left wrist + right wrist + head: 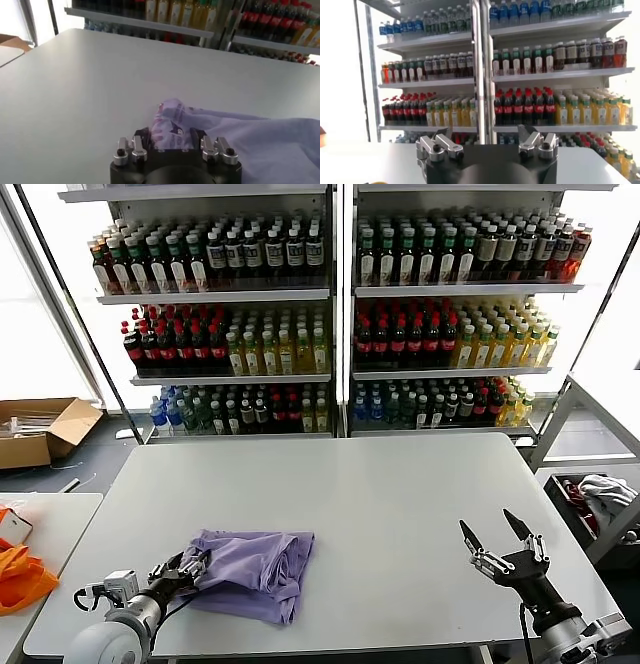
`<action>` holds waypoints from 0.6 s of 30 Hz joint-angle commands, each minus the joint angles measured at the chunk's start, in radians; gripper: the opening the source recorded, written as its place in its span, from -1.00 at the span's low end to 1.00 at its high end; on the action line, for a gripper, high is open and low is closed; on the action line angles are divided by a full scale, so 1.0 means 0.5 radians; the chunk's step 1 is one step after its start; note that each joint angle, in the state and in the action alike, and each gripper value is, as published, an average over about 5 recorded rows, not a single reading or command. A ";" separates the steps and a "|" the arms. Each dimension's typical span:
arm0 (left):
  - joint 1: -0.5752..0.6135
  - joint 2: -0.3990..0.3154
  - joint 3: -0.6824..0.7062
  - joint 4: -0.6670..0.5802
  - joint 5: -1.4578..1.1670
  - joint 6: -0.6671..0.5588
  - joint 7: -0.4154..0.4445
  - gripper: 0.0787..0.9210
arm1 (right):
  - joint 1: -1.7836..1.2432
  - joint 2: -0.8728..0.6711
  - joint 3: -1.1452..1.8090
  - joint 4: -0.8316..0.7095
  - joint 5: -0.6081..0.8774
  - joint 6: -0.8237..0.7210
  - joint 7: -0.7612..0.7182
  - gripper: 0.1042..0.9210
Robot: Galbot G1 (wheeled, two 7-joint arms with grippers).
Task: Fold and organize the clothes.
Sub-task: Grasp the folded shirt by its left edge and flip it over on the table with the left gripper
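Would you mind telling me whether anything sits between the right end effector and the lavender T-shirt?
Nothing visible: bare table lies between the open right end effector and the T-shirt, which the left end effector is closing on.

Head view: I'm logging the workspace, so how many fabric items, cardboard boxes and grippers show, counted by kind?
Lavender thin-fabric T-shirt on the white table: 1
Bright orange fabric: 1
Brown cardboard box: 1
Grippers: 2, left gripper closing on the shirt, right gripper open
Total: 5

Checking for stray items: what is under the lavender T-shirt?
The T-shirt lies bunched on the grey table, the left gripper closing on its edge. Anything beneath the fabric is covered.
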 commanded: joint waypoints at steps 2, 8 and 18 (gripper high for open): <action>0.047 -0.083 0.030 0.005 -0.020 0.013 0.048 -0.03 | 0.002 0.004 0.010 0.007 0.003 0.000 -0.004 0.76; 0.032 -0.167 -0.068 -0.016 -0.034 -0.004 0.007 -0.45 | -0.009 0.005 0.017 0.003 0.003 0.016 -0.009 0.76; 0.082 -0.350 -0.759 -0.155 -0.288 -0.068 -0.087 -0.88 | -0.010 0.008 0.035 0.005 0.006 0.027 -0.011 0.76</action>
